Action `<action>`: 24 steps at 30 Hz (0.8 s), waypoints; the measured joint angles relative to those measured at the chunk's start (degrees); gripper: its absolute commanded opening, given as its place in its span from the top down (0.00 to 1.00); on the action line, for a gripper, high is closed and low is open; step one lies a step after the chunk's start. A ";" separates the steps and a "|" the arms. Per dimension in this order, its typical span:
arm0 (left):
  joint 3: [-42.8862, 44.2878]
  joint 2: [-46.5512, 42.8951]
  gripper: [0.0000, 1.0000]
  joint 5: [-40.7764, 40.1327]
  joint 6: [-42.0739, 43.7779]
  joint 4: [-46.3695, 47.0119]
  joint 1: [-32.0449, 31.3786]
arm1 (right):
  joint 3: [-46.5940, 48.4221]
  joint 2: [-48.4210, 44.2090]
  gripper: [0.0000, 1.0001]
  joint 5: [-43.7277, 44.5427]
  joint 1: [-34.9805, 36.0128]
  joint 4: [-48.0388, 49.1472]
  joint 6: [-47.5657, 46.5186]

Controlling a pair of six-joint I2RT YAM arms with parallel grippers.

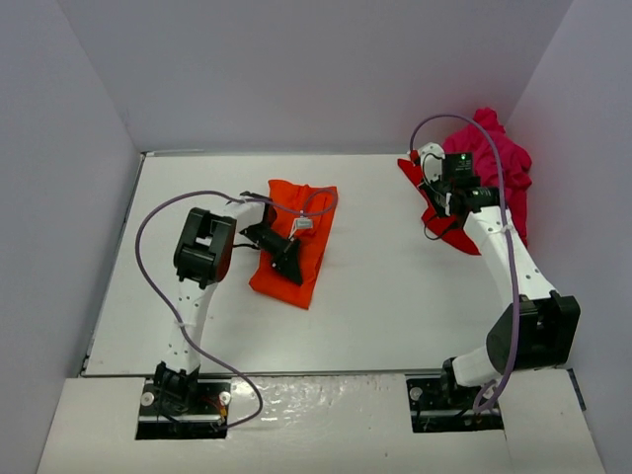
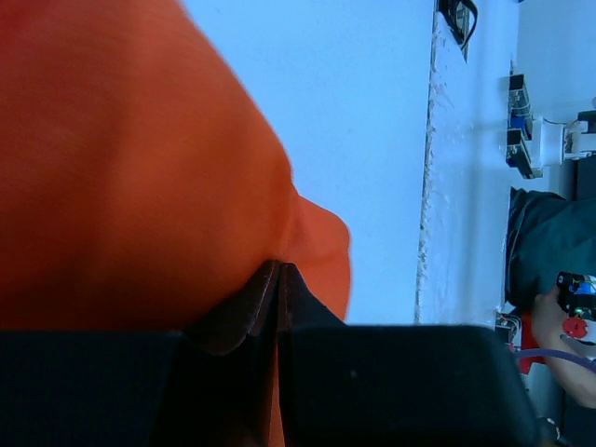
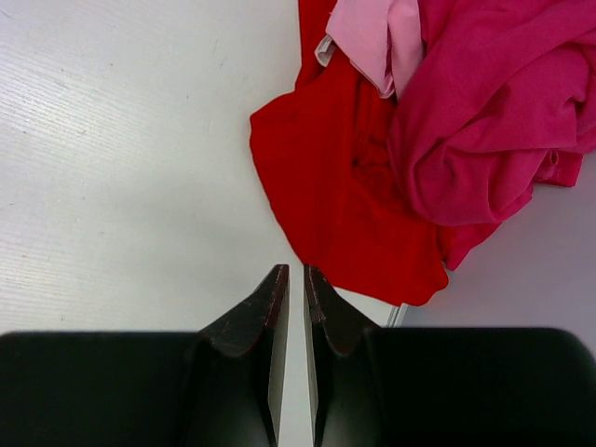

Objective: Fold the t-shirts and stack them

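An orange-red t-shirt (image 1: 308, 222) lies folded into a long strip on the table, left of centre. My left gripper (image 1: 287, 263) rests on its middle. In the left wrist view the jaws (image 2: 279, 264) are shut, with the orange cloth (image 2: 140, 168) puckered at their tips. A red t-shirt (image 1: 446, 233) and a crumpled magenta-pink t-shirt (image 1: 506, 158) lie heaped at the far right. My right gripper (image 1: 435, 201) hovers at that heap's left edge. Its jaws (image 3: 295, 271) are shut and empty above bare table, just short of the red shirt (image 3: 345, 186) and the magenta shirt (image 3: 494, 112).
White walls close in the table (image 1: 375, 296) at the back and both sides. The heap leans on the right wall. A pale pink patch of cloth (image 3: 372, 37) shows in the heap. The table's right edge (image 3: 399, 317) is close to the right gripper.
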 measured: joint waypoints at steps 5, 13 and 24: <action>7.35 9.16 1.00 9.16 5.79 -6.88 1.33 | 0.00 0.88 0.90 -0.02 -0.09 0.18 0.25; 13.17 13.42 1.00 15.46 5.64 -10.92 4.64 | 0.00 1.85 0.90 -0.02 -0.09 0.22 0.29; 8.93 5.34 0.37 14.35 8.35 -9.40 5.93 | 0.03 3.40 0.89 -0.24 -0.09 0.23 0.75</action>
